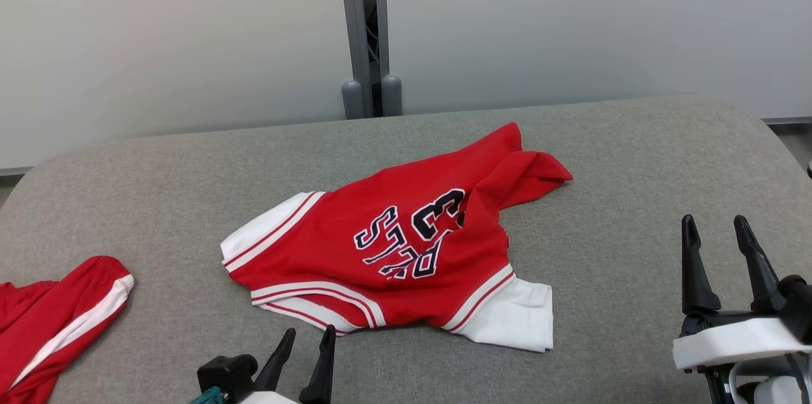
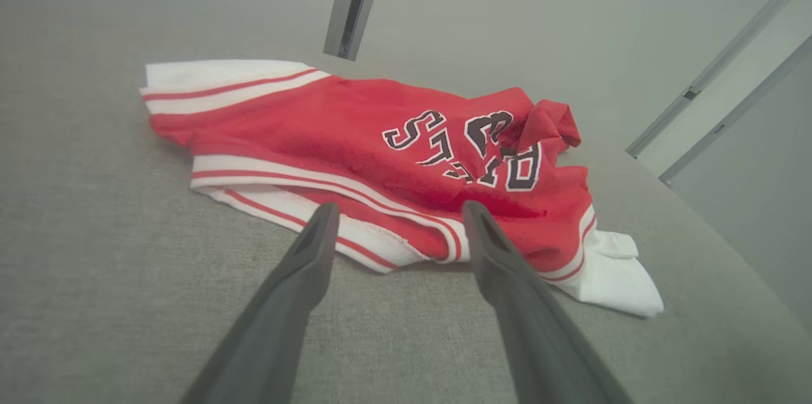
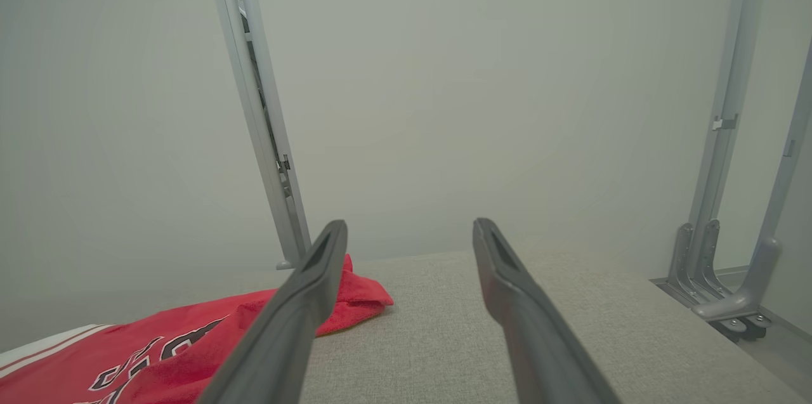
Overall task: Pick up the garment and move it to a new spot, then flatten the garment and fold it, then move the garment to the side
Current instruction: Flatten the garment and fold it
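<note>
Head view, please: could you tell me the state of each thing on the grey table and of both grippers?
jersey: rumpled, partly folded over itself, lying loose on the grey table.
second red garment: bunched at the table's left edge, cut off by the frame.
left gripper: open, empty, fingertips by the jersey's near hem.
right gripper: open, empty, apart from the jersey.
</note>
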`<state>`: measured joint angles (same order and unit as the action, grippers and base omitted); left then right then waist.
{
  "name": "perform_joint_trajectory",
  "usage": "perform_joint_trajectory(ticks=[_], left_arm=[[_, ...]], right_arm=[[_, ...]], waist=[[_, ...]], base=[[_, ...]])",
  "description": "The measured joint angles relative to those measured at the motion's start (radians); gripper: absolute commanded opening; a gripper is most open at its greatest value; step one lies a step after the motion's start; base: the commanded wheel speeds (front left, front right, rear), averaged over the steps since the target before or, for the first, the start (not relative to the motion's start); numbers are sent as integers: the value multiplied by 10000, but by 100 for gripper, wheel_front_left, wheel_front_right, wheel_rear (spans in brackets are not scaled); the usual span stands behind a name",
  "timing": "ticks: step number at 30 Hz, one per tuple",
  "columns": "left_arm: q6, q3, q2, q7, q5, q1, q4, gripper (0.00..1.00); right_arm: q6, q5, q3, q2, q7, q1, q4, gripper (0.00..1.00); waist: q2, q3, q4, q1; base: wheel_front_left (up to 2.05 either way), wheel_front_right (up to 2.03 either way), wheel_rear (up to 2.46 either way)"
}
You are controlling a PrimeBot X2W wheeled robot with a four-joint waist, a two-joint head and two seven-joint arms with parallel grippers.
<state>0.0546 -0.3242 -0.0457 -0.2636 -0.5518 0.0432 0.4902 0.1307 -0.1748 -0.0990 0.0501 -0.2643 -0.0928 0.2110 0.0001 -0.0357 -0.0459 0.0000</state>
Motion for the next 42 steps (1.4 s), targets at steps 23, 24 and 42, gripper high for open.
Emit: perform_joint_trajectory(ticks=[23,24,42], left_arm=[[-54,-3089,-21,424,-4577,3294,4420,100],[-17,-3172,-19,362,-4654,3361,4443,100],[-520,-1751,-872,19,-2963,4539,3883,0]], right_arm=[[2,-203,301,-19,0,-306,90,100],[2,-215,299,-19,0,-309,90,100],[2,-347,403,-23,0,-520,150,100]], waist=[[0,760,-770,0],[0,786,-783,0],[0,1046,-793,1]], base=[[0,0,0],[0,0,0],[0,0,0]])
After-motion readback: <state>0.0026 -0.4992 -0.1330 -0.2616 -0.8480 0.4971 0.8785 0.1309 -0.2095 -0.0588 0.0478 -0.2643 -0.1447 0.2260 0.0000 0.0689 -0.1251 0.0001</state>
